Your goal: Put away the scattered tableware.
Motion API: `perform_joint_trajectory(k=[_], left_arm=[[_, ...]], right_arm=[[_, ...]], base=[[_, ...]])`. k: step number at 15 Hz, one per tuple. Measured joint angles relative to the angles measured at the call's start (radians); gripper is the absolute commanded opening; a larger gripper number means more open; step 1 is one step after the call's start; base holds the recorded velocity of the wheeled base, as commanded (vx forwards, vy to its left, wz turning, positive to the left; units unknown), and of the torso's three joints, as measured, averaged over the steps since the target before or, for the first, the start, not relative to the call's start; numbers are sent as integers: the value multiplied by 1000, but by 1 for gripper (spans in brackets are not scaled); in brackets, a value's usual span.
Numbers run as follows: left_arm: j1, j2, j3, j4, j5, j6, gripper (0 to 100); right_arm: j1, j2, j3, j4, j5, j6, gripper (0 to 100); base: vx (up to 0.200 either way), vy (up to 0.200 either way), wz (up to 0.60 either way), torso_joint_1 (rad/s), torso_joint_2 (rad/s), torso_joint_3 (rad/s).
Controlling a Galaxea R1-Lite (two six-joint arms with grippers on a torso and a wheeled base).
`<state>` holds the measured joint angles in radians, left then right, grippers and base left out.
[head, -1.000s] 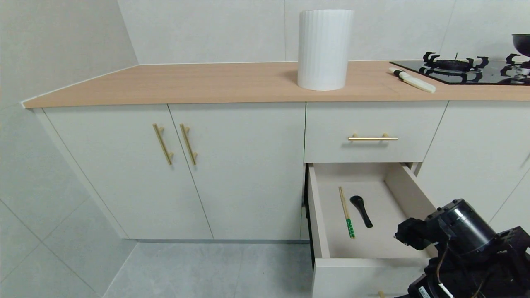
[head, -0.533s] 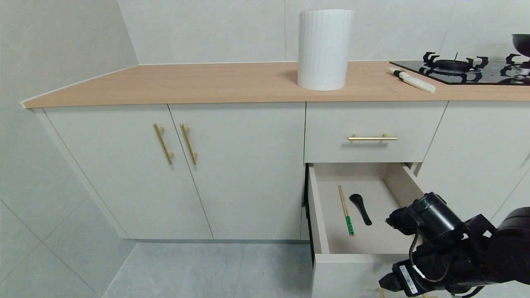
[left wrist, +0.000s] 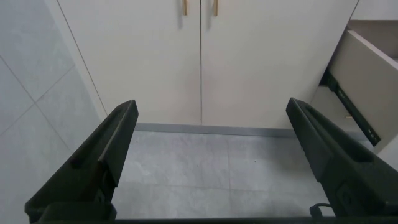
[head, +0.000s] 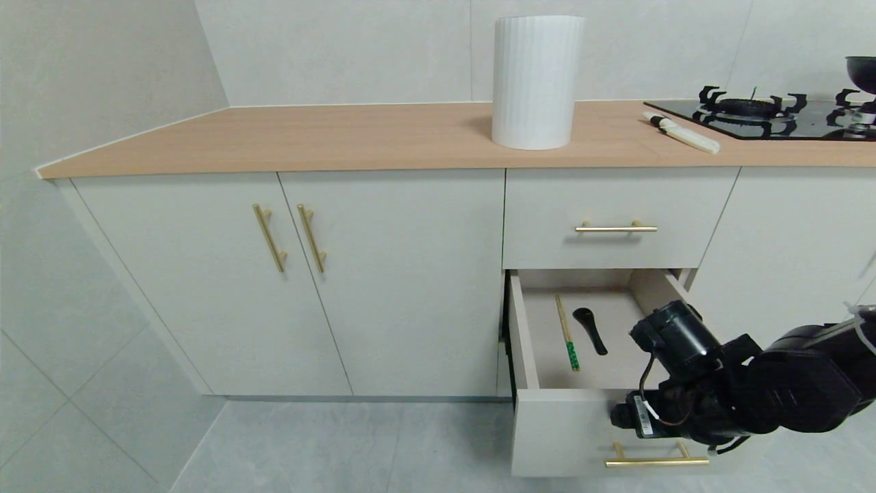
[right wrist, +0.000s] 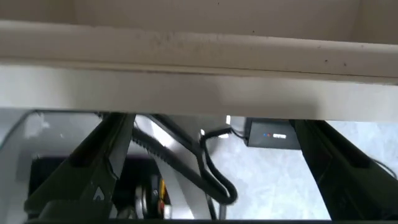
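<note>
**Both grippers spread wide; chopsticks and spoon lie in the drawer**

The right gripper (right wrist: 212, 124) has its two dark, wedge-shaped fingers (right wrist: 93, 168) spread wide apart, holding nothing. It sits close up against the front panel of the drawer (head: 525, 342), just above the slim brass bar handle (head: 657, 462); I can't tell whether it touches the panel. The left gripper (left wrist: 211, 109) is likewise splayed and empty, low over the grey floor tiles to the left of the drawer.

The drawer is a pale, matte box, partly pulled out. On its flat bottom lie a pair of thin wooden chopsticks (head: 566, 333) with green-patterned ends, and just right of them, not touching, a glossy black spoon (head: 590, 330) with a rounded bowl.

Above the drawer, on the wood-grain counter (head: 308, 137), stand a tall white ribbed cylinder (head: 536, 82) and, further right, a cream-coloured knife (head: 681, 132).
</note>
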<state>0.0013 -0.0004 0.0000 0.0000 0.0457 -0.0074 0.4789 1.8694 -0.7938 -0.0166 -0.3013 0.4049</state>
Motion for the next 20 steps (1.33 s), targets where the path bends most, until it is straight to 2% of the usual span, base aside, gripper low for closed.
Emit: perform_joint_trajectory(k=[2, 8, 11, 17, 20], left_arm=[[0, 0, 0, 0, 0, 0, 100], [0, 0, 0, 0, 0, 0, 100], [0, 0, 0, 0, 0, 0, 100], [0, 0, 0, 0, 0, 0, 100], [0, 0, 0, 0, 0, 0, 100]], right_arm=[[-22, 27, -7, -88, -30, -1, 100], [-47, 101, -33, -312, -29, -16, 100], [-80, 148, -68, -406, -21, -78, 100], [-122, 217, -183, -446, -19, -140, 100], [-139, 270, -234, -510, -18, -191, 100]], base=[[0, 0, 0, 0, 0, 0], [0, 0, 0, 0, 0, 0], [0, 0, 0, 0, 0, 0], [0, 0, 0, 0, 0, 0], [0, 0, 0, 0, 0, 0]])
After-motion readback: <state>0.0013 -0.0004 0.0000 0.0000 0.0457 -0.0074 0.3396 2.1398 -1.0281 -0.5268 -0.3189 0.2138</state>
